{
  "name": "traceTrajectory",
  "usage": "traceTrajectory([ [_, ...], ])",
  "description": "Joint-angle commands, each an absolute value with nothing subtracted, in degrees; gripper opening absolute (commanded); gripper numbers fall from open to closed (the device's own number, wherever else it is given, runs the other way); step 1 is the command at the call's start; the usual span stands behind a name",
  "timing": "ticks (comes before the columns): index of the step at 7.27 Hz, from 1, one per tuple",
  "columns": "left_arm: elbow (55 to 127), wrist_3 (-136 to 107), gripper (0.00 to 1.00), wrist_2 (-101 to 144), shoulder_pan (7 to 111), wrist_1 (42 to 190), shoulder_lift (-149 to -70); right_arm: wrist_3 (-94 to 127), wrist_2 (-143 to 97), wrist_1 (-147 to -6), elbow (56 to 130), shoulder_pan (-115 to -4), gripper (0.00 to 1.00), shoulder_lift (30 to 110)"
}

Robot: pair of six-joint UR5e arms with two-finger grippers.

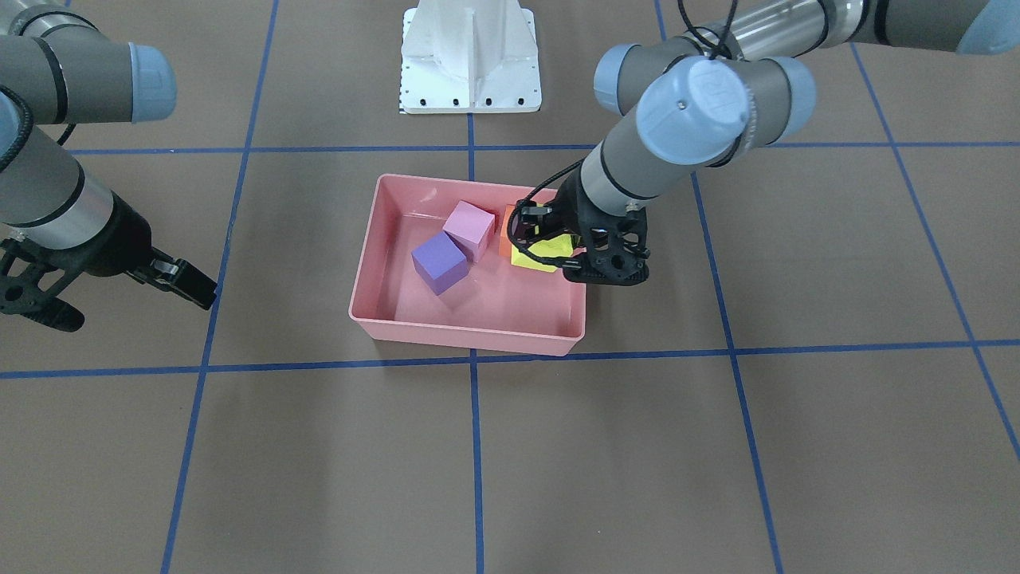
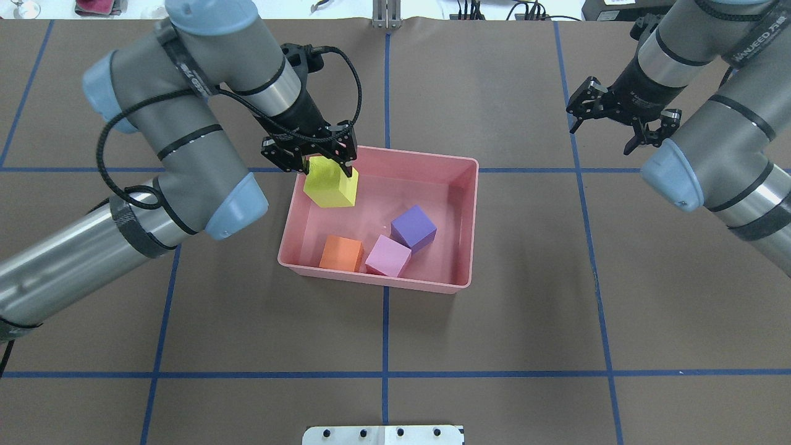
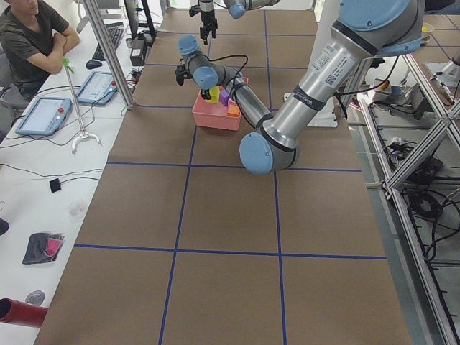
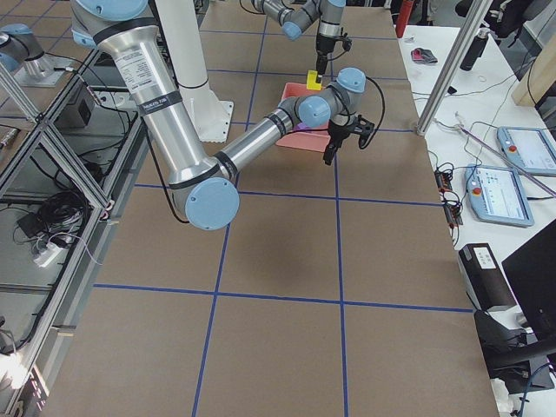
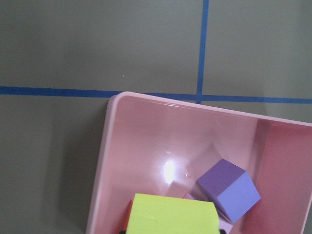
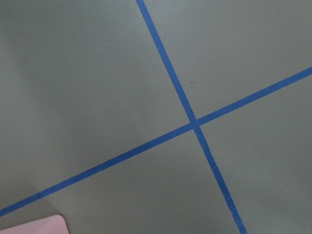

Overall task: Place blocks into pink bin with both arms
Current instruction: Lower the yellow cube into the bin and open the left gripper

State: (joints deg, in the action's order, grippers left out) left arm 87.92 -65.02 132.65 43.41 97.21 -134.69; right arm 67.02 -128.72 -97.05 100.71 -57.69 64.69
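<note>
In the pink bin (image 2: 471, 222) on the bench (image 2: 494, 309), the orange block (image 2: 341, 253) and light pink block (image 2: 388, 255) sit side by side at the near wall, the purple block (image 2: 413, 227) just behind them. Over the bin's far left corner the left arm (image 2: 185, 123) clamps the tilted yellow block (image 2: 330, 185) in its jaws. Farther right, well apart from the bin, the right arm (image 2: 710, 142) hangs above the bench, jaws spread wide.

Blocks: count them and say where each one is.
4. The orange block, light pink block and purple block lie inside the pink bin; the yellow block is gripped in the left hand over the bin's corner. None appears hidden.
</note>
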Motion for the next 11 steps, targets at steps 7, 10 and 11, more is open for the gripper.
traceTrajectory([
  [7, 75.6, -64.7, 0.70, 125.3, 39.4, 104.2, -138.5, 66.8, -128.8, -96.9, 100.3, -57.6, 0.99, 64.7],
  [10, 80.3, -65.1, 0.99, 125.2, 40.0, 103.8, -138.0, 66.9, -128.7, -96.9, 100.6, -57.7, 0.99, 64.6],
  [11, 82.6, -65.2, 0.99, 125.5, 41.1, 103.4, -137.6, 66.9, -128.8, -96.9, 101.0, -58.8, 0.99, 64.6],
])
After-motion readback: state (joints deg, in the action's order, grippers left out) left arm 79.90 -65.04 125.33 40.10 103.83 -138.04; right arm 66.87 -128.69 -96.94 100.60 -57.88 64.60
